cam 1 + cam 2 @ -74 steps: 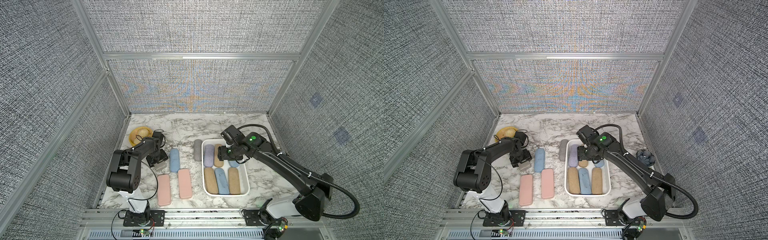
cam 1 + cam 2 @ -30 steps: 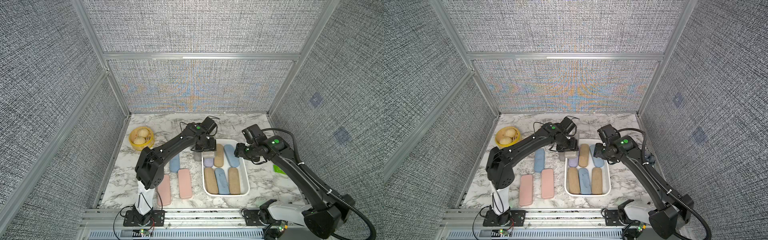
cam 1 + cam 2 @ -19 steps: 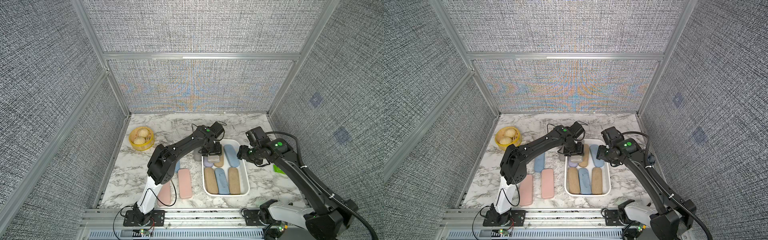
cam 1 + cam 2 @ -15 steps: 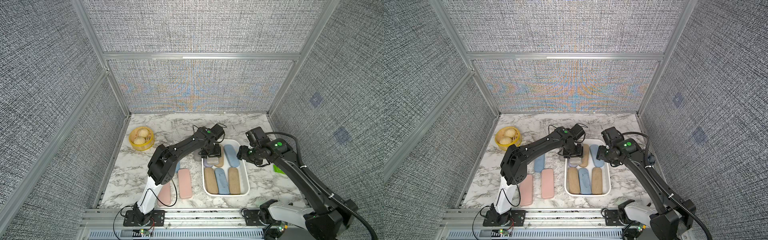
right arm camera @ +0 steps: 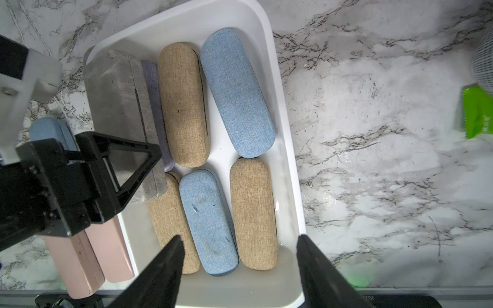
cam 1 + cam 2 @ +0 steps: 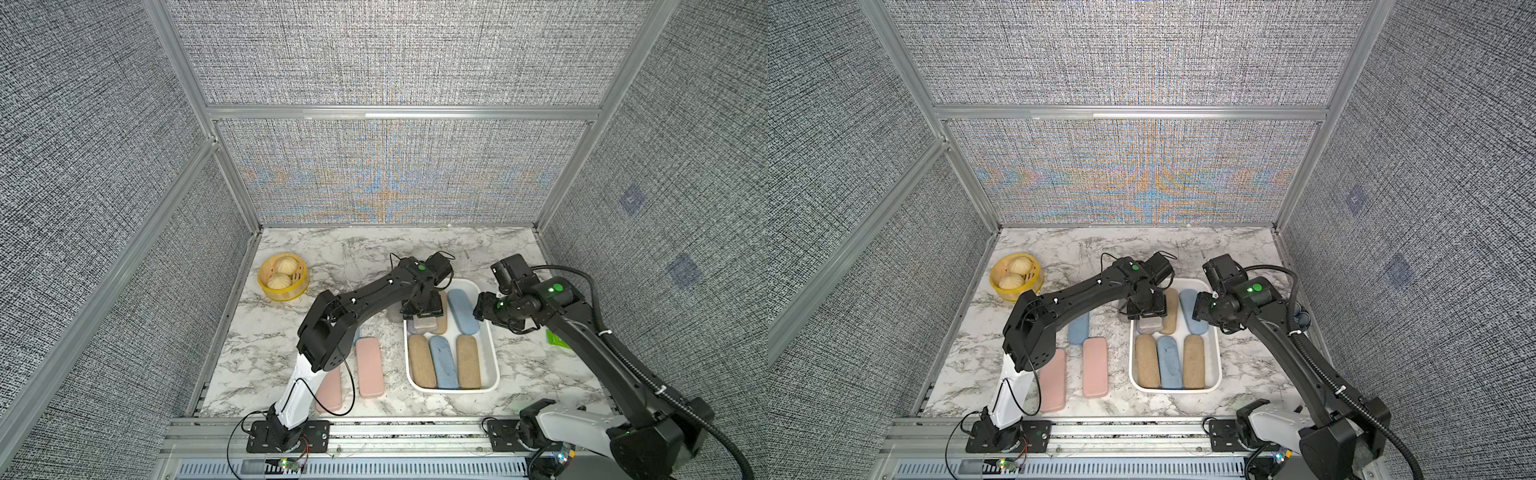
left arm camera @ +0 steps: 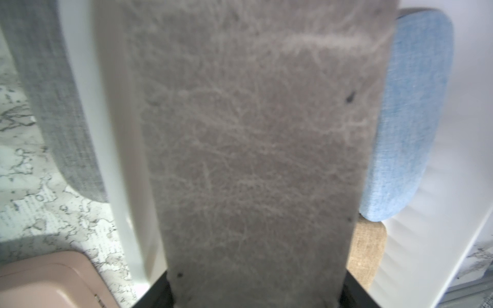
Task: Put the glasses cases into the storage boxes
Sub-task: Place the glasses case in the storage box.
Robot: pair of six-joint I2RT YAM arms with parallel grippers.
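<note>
The left tool (image 6: 420, 311) is clamped on a flat grey case (image 6: 1149, 325) over the far left corner of the white tray (image 6: 493, 353). I can't tell whether it rests on anything. It covers most of a lavender case (image 5: 154, 88), leaving only a sliver showing. Five more cases (image 6: 442, 361) lie in the tray. The right tool (image 5: 238, 240) hangs empty with its jaws apart by the tray's right rim. On the tabletop (image 6: 332, 257), the left arm (image 6: 365, 297) hides part of a pink case (image 6: 330, 392) and a light blue case (image 6: 1079, 328); a rounded grey case (image 7: 53, 106) beside the tray barely shows
</note>
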